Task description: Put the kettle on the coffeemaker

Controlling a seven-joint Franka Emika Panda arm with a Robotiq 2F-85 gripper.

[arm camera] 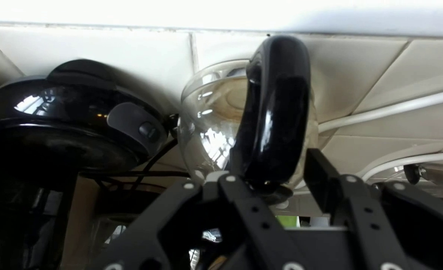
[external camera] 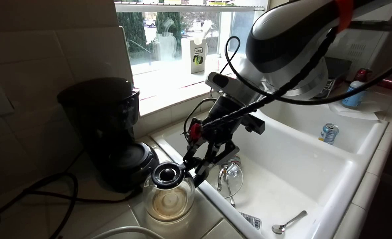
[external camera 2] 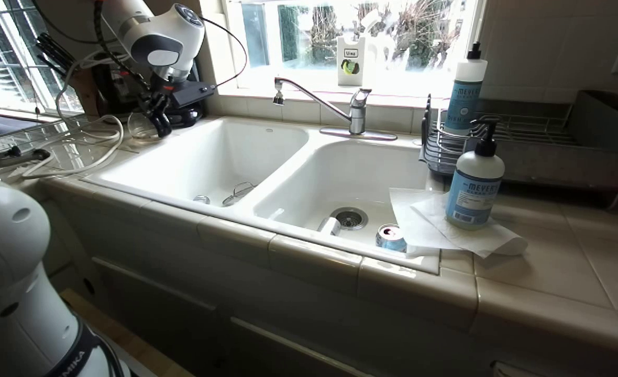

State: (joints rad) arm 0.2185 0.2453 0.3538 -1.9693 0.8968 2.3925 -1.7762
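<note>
Spoon [external camera: 279,228] in sink [external camera: 282,194] | pump btl [external camera 2: 474,193] on wht ppr [external camera 2: 427,225] | faucet [external camera 2: 357,113] blw window [external camera 2: 304,50]

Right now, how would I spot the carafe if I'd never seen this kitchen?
Find the white sink below the window, then the black coffeemaker on the tiled counter alongside. Just beside the coffeemaker, near the sink's edge, stands the carafe, with the end effector at its handle. Unlike its solid black neighbour, it is round, see-through, brown-stained glass with a black lid.
</note>
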